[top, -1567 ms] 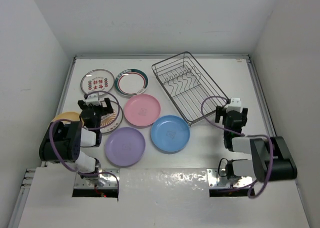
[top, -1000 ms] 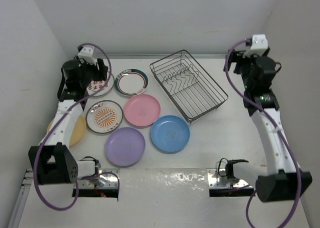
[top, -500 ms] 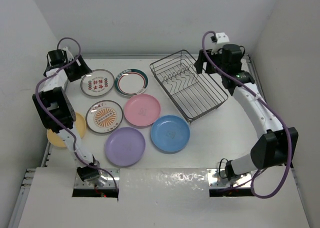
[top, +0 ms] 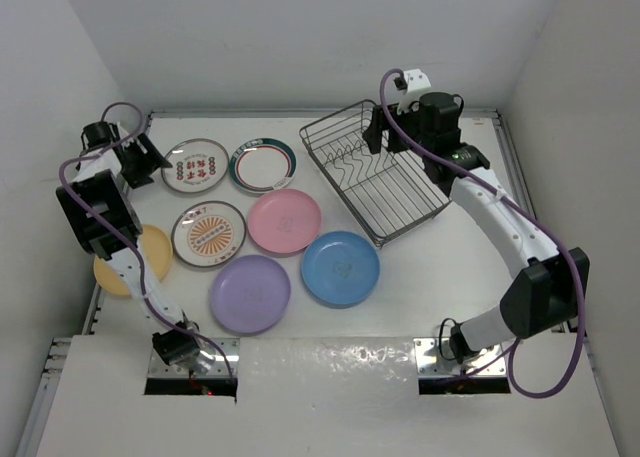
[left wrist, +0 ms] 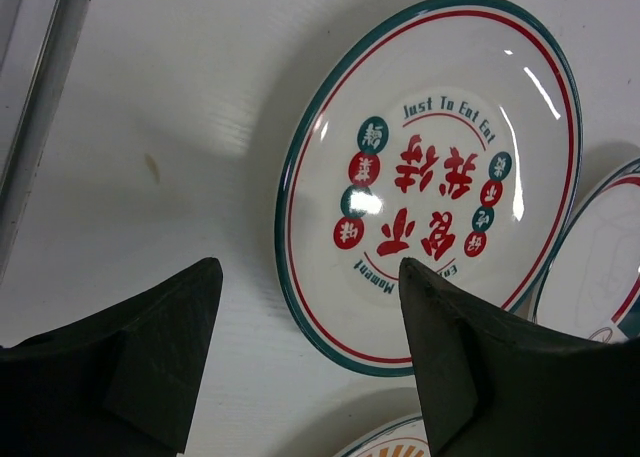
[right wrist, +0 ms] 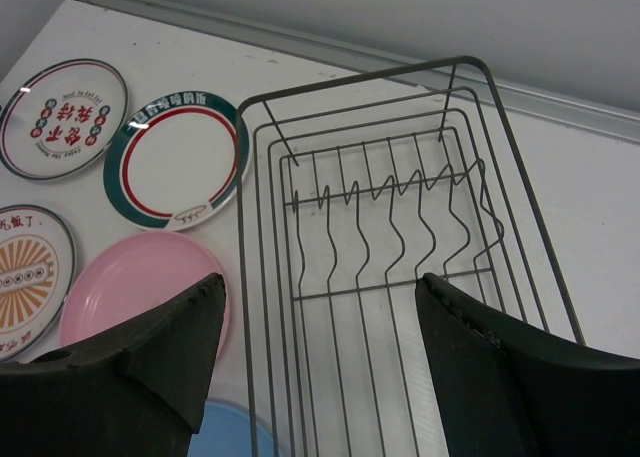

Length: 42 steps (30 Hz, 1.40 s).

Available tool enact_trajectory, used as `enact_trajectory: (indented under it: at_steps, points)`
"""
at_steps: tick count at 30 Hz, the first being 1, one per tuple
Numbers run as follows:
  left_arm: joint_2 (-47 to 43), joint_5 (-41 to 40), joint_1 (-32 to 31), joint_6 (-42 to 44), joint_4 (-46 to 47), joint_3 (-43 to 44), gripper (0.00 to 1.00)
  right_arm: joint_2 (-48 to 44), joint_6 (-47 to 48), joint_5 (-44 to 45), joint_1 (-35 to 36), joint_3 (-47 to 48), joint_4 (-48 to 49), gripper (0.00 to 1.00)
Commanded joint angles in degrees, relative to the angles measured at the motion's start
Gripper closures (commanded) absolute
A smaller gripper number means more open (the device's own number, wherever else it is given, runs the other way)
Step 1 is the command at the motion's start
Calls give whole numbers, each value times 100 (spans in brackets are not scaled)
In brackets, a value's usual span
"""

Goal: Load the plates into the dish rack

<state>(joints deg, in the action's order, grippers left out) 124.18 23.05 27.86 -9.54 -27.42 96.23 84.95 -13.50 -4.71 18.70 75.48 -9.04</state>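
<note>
Seven plates lie flat on the white table: red-dot (top: 196,165), green-rimmed (top: 263,167), sunburst (top: 209,233), pink (top: 284,221), blue (top: 340,268), purple (top: 250,294) and yellow-orange (top: 135,262), partly behind the left arm. The empty wire dish rack (top: 338,118) stands at the back right. My left gripper (top: 140,160) is open and empty, hovering by the left rim of the red-dot plate (left wrist: 430,177). My right gripper (top: 385,139) is open and empty above the rack's (right wrist: 241,237) far end.
White walls close the table at the back and both sides. A raised rail (left wrist: 30,127) runs along the table's left edge, close to the left gripper. The green-rimmed plate (left wrist: 610,267) and the sunburst plate (left wrist: 390,442) lie right beside the red-dot plate.
Both arms reached back from folded near the front. The left gripper has moved in beside the red-dot plate. The right gripper has swung left over the rack's far end.
</note>
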Motion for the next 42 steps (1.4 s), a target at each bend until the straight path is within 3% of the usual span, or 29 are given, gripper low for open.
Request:
enact_trajectory:
  at_steps: [1,7,17,20,22,23,24,31,42]
  points:
    - [36,235,27,-83,272,-51,32,39,5,49,107,239,297,25]
    - [378,445,123,-233,404,-166,33,13,101,189,222,239,490,25]
    - [871,1114,124,-505,588,89,53,66,269,304,433,423,658,25]
    - [941,1255,124,-610,659,63,63,66,312,356,485,458,745,25]
    - [976,1298,132,-654,677,54,75,75,330,374,494,485,746,25]
    - [985,1342,132,-680,703,54,92,75,330,392,512,485,737,24]
    - [959,1412,141,-820,729,54,100,83,321,401,512,476,719,24]
    - [214,1458,247,-1498,1695,150,100,84,269,366,547,441,658,24]
    - [-1403,1754,53,-128,2047,537,100,531,199,-337,573,871,69,25]
